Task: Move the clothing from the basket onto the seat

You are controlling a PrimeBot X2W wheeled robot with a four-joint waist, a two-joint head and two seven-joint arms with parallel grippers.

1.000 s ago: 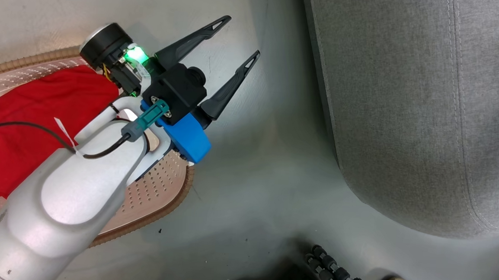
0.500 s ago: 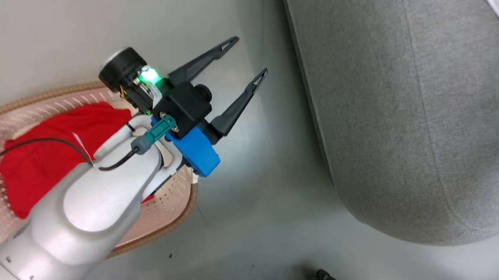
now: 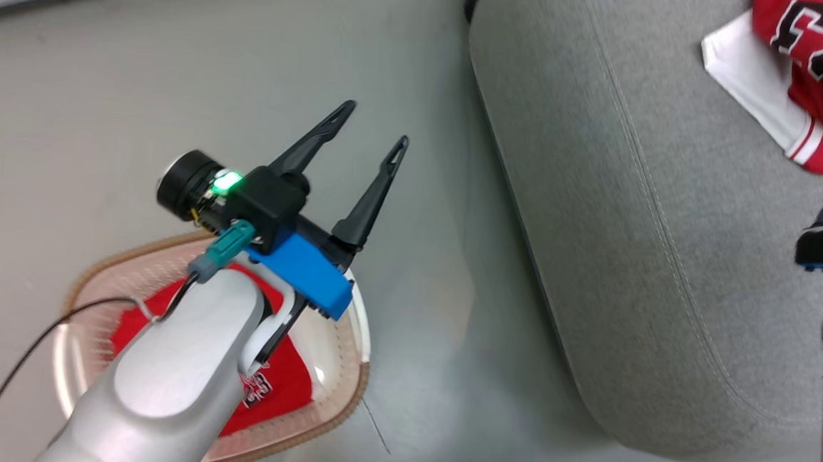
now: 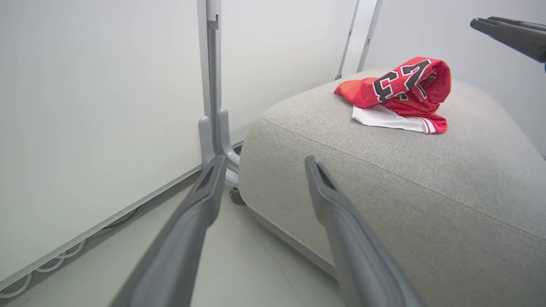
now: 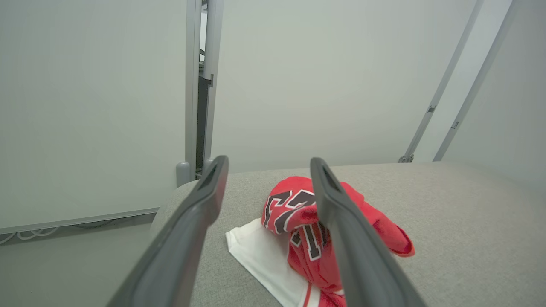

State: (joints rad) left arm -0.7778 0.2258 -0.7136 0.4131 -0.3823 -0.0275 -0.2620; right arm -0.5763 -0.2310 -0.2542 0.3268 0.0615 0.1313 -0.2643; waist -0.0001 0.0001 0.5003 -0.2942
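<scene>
— Where's everything lying?
— One jersey (image 3: 809,91) sits crumpled on the seat (image 3: 634,216); another red piece (image 3: 280,387) is in the basket (image 3: 355,388) on the floor (image 3: 142,86).
— And the hands?
— Left hand (image 3: 375,123) above the basket's rim, right hand (image 5: 268,161) near the jersey (both spread wide, empty).

Head overhead, wrists low (shared seat (image 3: 630,273))

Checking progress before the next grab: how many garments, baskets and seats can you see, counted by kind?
Red garments: 2 (jersey with numerals on the seat, garment with small print in the basket)
Basket: 1
Seat: 1
Total: 4
</scene>
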